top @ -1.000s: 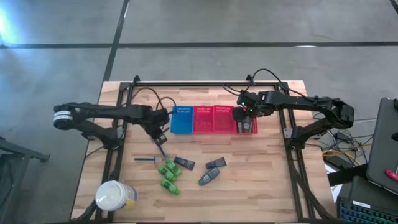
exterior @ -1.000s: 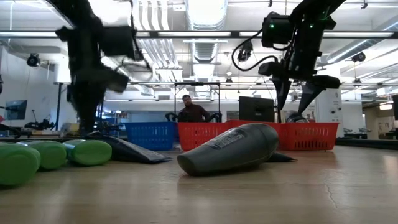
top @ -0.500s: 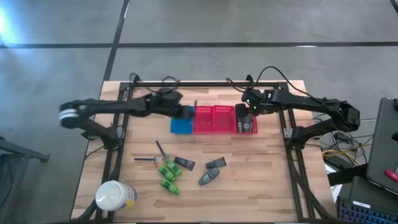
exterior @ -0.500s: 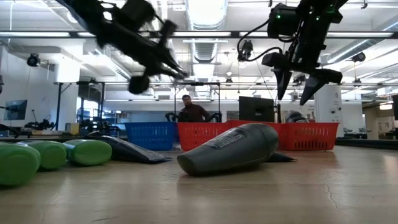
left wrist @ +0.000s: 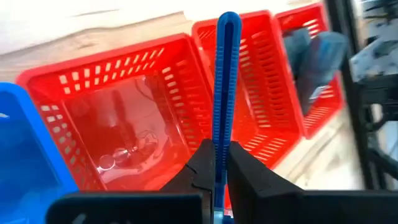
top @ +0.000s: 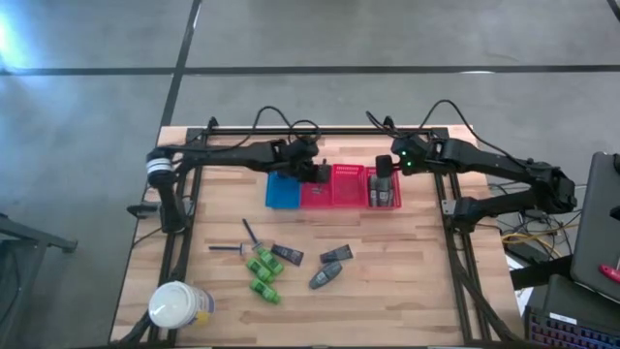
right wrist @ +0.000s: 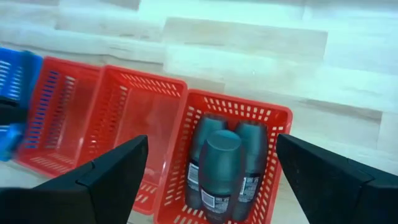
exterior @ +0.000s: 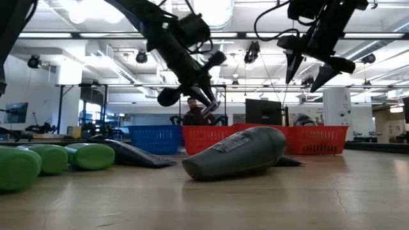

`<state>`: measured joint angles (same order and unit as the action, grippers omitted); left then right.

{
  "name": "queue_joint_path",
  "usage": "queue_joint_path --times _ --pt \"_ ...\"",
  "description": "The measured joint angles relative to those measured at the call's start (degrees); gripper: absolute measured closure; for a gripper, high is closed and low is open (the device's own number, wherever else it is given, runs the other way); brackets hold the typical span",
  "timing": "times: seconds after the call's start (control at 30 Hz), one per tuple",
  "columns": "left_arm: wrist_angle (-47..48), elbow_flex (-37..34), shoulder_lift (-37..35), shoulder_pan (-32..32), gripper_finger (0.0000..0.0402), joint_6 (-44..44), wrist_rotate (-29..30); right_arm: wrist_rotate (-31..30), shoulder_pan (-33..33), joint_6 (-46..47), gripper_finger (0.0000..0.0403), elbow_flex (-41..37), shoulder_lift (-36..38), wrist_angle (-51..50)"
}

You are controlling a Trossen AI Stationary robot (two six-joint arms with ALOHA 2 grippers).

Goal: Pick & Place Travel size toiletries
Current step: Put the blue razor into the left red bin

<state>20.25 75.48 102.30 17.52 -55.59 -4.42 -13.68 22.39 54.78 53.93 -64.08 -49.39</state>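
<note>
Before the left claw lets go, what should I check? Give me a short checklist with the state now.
1. Left claw shut on the thin blue item: ok.
2. Item over a red basket: ok.
3. Basket floor free: cannot tell.
4. Right claw apart, open above the dark bottles: ok.
5. Table cleared: not ok, green bottles lie there.

Your robot: two dark jointed arms with cabled wrists

Each arm is a chain of slim black links with rounded joint housings. The left arm carries a white band at its elbow joint, and loose black cables loop above both forearms. A green indicator light glows on the right arm's wrist housing. The left hand (left wrist: 214, 168) ends in two flat black fingers; the right hand (right wrist: 211, 177) shows two broad, dark grey, wedge-shaped fingers.
</note>
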Motion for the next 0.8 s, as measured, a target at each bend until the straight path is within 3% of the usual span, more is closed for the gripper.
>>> queue_joint_path --times 0.4,0.67,0.73,0.8 --pt "3.1 2.1 6.9 -0.6 0.0358 -3.2 2.6 -1.5 0.0 -4.3 0.0054 -0.1 2.7 0.3" --pt "3.0 2.1 6.3 -1.1 0.0260 -4.4 2.4 -1.5 0.0 -5.8 0.0071 -0.2 2.2 0.4" --pt "3.4 2.4 6.2 -1.2 0.0235 -1.9 0.2 -1.5 0.0 -6.0 0.0074 -0.2 2.2 0.5" --pt "5.1 2.9 4.8 -1.4 0.0217 5.9 -5.7 -1.5 0.0 -6.0 0.0078 -0.2 2.2 0.5"
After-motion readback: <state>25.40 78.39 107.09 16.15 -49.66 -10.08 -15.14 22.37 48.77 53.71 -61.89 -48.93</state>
